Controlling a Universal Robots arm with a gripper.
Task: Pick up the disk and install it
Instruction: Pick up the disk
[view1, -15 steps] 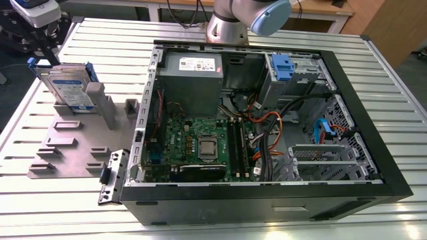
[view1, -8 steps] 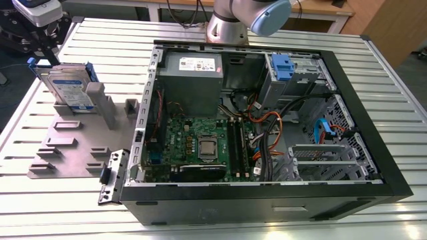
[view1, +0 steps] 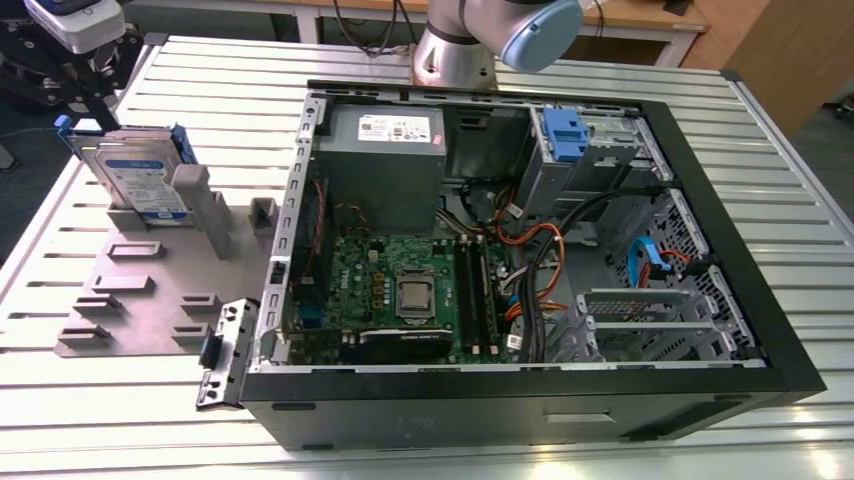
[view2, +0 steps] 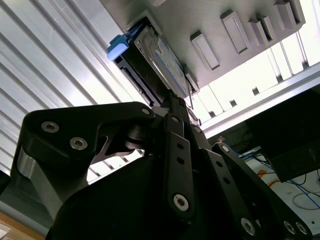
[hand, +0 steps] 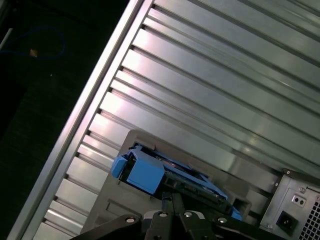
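The disk (view1: 134, 175) stands on edge in a slot of the grey holder tray (view1: 147, 290). In the exterior view that is at about ten o'clock on the slatted table (view1: 120, 400). The open computer case (view1: 534, 390) lies at three o'clock from it. The gripper (view1: 91, 112) hangs right over the disk's upper edge, at twelve o'clock from it. The claw is together, but from where I stand I cannot tell whether it is already clamped on it.

To my eye the disk is a stiff metal slab, fairly weighty for its size and smooth on its faces. It is also something that would not forgive a knock. Its blue plastic frame looks a little springy. I would take hold across the thin upper edge near the middle, so it hangs straight rather than swinging.

As for writing, the disk carries a white-and-blue label and the power supply (view1: 384, 128) a white sticker. I cannot make out the print on either.
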